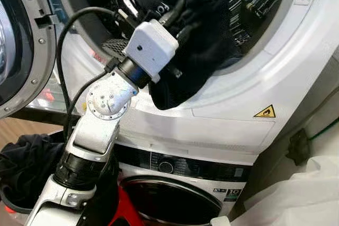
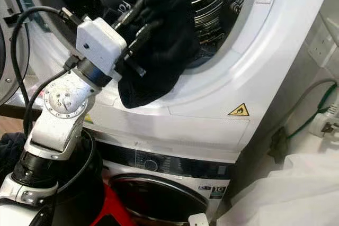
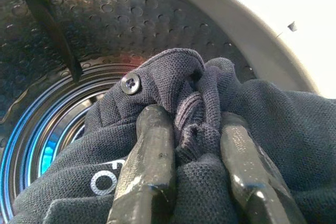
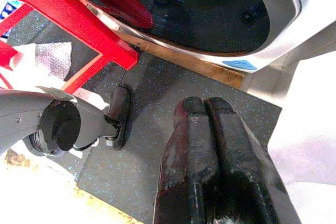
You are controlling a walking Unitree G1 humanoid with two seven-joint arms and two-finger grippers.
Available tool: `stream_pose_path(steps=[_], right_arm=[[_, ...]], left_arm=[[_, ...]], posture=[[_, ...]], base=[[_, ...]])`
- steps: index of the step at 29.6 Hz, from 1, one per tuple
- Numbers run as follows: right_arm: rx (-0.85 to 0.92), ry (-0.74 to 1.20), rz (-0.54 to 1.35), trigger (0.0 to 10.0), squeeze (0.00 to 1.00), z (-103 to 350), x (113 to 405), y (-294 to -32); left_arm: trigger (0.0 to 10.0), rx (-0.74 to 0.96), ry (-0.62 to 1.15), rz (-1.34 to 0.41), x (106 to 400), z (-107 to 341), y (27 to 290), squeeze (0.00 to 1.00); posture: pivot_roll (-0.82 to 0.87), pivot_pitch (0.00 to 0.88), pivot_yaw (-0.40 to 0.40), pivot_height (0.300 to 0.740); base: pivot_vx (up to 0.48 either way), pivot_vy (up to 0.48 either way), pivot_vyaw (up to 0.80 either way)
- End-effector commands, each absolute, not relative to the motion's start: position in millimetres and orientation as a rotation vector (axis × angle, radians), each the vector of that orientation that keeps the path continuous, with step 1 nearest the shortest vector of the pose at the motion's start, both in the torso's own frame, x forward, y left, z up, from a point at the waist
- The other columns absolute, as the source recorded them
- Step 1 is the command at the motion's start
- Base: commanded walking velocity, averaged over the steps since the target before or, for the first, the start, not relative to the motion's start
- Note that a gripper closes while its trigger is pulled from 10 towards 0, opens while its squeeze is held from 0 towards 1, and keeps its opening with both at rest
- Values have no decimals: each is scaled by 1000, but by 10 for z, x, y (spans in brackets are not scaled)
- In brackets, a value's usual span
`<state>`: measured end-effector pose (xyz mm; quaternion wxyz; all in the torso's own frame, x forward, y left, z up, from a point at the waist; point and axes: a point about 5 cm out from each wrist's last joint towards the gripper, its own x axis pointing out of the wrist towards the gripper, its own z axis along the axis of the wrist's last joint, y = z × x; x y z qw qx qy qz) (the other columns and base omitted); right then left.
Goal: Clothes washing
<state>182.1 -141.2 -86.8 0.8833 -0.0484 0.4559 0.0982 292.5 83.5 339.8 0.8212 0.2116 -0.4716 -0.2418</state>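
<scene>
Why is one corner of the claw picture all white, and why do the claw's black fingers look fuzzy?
Left wrist view: the top right corner is blown out white by glare; the fingers sit very close and look soft, while the dark shirt button is sharp. Right wrist view: the shut right claw is blurred too.

upper drum rim [image 2: 212,86] | black garment [image 2: 159,51] draped over lip | dark speckled floor [image 4: 157,103]

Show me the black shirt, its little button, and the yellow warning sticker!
black shirt [image 1: 204,41], left eye view, fabric hanging over the drum opening's rim.
button [image 3: 130,83], left wrist view, its centre.
yellow warning sticker [image 1: 265,111], left eye view, triangle's middle.
</scene>
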Motion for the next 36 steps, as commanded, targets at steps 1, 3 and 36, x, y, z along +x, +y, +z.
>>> stream_pose_path(steps=[1,3,36], right_arm=[[-87,960,195,10000,0,-888,1779,-1403],[-85,961,195,10000,0,-890,1775,-1398],[-71,982,185,10000,0,-927,1693,-1383]], left_arm=[[10000,458,-1072,-465,2896,3545,911,0],[10000,471,-1113,-457,2866,3592,916,0],[10000,462,-1134,-482,2908,3652,925,0]], posture=[[109,0,63,740],[111,0,64,740],[87,0,88,740]], base=[[0,0,0],[0,0,0],[133,0,0]])
